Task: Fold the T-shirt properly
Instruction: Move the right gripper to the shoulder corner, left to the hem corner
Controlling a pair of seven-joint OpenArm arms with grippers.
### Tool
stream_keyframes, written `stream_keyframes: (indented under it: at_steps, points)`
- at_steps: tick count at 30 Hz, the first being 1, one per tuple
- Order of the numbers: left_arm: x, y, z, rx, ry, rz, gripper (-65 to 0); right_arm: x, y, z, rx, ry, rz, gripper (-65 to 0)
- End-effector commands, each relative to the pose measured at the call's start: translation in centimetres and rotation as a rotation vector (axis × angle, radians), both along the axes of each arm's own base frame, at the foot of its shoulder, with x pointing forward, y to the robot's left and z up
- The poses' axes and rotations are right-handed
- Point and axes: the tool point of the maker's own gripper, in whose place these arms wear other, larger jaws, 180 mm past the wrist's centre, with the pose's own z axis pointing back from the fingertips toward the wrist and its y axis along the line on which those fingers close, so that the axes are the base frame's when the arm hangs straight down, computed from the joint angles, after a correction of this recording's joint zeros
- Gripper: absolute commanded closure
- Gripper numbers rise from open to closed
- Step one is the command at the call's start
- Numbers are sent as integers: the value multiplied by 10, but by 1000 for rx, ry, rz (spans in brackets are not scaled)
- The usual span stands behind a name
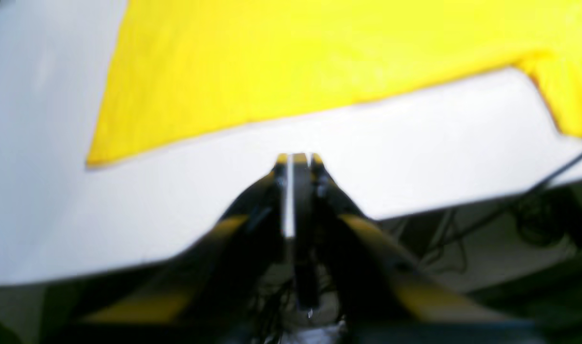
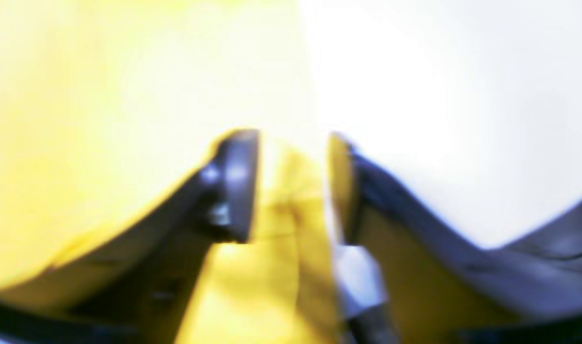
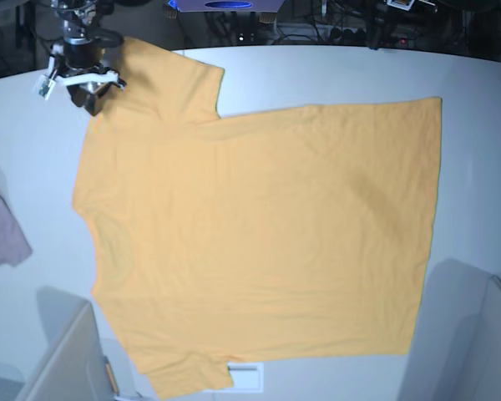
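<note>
The orange-yellow T-shirt (image 3: 259,234) lies spread flat on the white table (image 3: 476,167), plain side up, with its sleeves at the upper left and lower left. My right gripper (image 3: 88,93) is at the edge of the upper-left sleeve. In the right wrist view its fingers (image 2: 240,181) stand apart with bunched yellow cloth (image 2: 291,210) between them. My left gripper (image 1: 298,158) is shut and empty over bare table, short of the shirt's straight edge (image 1: 319,62). I see its fingertips at the top edge of the base view.
A small pinkish-mauve cloth (image 3: 4,225) lies at the table's left edge. A white label (image 3: 244,376) sits by the shirt's lower sleeve. Blurred grey shapes fill the lower corners (image 3: 468,334). The table edge and cables (image 1: 534,215) lie behind my left gripper.
</note>
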Motion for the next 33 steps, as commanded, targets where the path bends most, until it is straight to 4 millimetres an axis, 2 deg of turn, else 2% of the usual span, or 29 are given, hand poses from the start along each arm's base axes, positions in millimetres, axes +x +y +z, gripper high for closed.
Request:
stream_keyframes:
  at_steps: [1, 3, 4, 6, 8, 11, 13, 19, 22, 25, 27, 30, 33]
  points:
    - [3, 0, 11, -2, -39, 2, -137, 10, -6, 15, 1, -57, 10, -338]
    - [14, -2, 17, -8, -75, 1, -255, 16, -3, 18, 89, -67, 22, -422]
    - [17, -3, 18, -10, -85, 0, -321, 21, -2, 21, 131, -81, 31, -434]
    - [26, -4, 22, -15, -114, 1, -413, 26, -1, 26, 198, -93, 50, -423]
    - [33, 2, 26, -47, -130, 44, -472, 30, -10, 33, 230, -109, 56, -399]
    - [42, 16, 29, -149, -135, 157, -485, 29, -31, 40, 216, -109, 38, -359]
    - [53, 25, 28, -188, -92, 184, -485, 30, -44, 44, 195, -100, 31, -356]
    - [77, 17, 30, -216, -59, 141, -485, 26, -67, 46, 192, -32, 11, -357]
    - [81, 15, 28, -219, -47, 135, -485, 21, -82, 46, 159, 19, -6, -357]
    - [83, 17, 29, -217, -52, 140, -485, 8, -98, 38, 85, 116, -21, -360]
    - [83, 17, 29, -219, -52, 140, -485, 3, -96, 35, 86, 141, -8, -360]
    - [83, 16, 29, -218, -52, 137, -485, -5, -80, 28, 94, 154, 57, -360]
    - [81, 17, 29, -216, -50, 139, -485, -14, -73, 22, 106, 166, 60, -357]
